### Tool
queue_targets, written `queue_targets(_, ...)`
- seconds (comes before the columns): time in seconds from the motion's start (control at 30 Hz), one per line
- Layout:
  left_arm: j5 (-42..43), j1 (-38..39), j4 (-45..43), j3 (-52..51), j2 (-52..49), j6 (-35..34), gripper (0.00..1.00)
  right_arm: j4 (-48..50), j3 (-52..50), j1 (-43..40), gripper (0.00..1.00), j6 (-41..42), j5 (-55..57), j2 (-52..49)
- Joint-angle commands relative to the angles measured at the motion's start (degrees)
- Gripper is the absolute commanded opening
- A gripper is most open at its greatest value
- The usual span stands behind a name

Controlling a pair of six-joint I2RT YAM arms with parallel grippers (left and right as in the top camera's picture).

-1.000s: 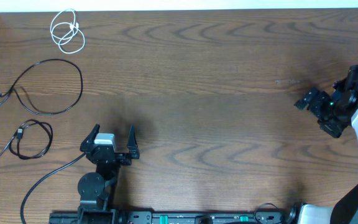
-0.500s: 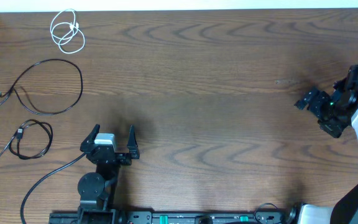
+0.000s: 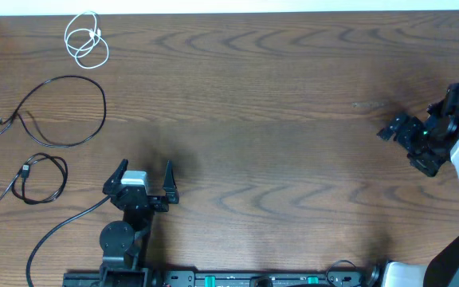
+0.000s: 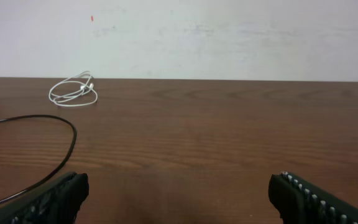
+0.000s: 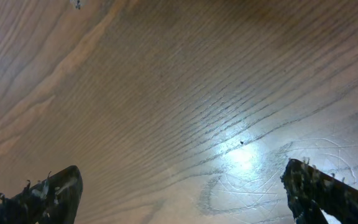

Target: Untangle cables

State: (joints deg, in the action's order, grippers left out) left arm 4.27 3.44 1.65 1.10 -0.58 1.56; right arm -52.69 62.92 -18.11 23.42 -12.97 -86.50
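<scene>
A coiled white cable [image 3: 85,40] lies at the far left of the table; it also shows in the left wrist view [image 4: 73,92]. A black cable [image 3: 62,112] lies in a wide loop below it, and its arc shows in the left wrist view [image 4: 55,163]. A second, smaller black cable [image 3: 34,178] is looped at the left edge. All three lie apart. My left gripper [image 3: 143,177] is open and empty, right of the small black cable. My right gripper [image 3: 401,134] is open and empty at the far right, above bare wood [image 5: 185,124].
A thick black arm wire [image 3: 58,231] curves from the left gripper's wrist to the front left. The arm bases and a rail [image 3: 213,279] line the front edge. A pale wall [image 4: 229,31] stands behind the table's far edge.
</scene>
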Motion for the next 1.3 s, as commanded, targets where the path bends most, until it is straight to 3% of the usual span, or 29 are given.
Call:
queue_targets(0.0,0.17,0.17,2.16,-0.87,0.35,0.79,0.98,0.0,0.28,-0.22,0.99,-0.76,0.48,0.57)
queue_targets(0.37,0.2,0.17,2.16,-0.87,0.35,0.79,0.98,1.97,-0.07,1.22,0.99,-1.44,3.19,1.79)
queue_targets(0.53,0.2,0.17,2.16,-0.87,0.35,0.79,0.98,10.58,-3.72,6.99,0.99,-11.69,3.19,7.1)
queue_targets(0.7,0.17,0.17,2.16,-0.87,0.35,0.79,0.98,25.24,-14.62,14.75,0.99,-22.4,3.23,19.02)
queue_targets(0.97,0.17,0.17,2.16,-0.87,0.35,0.79,0.98,46.77,-35.74,16.17,0.99,-27.17,3.43,40.61)
queue_targets(1.07,0.17,0.17,2.16,-0.87,0.35,0.79,0.98,48.06,-41.07,16.17,0.99,-32.04,3.43,50.49)
queue_targets(1.27,0.17,0.17,2.19,-0.87,0.35,0.79,0.98,50.53,-46.84,16.17,0.99,-32.74,3.43,62.53)
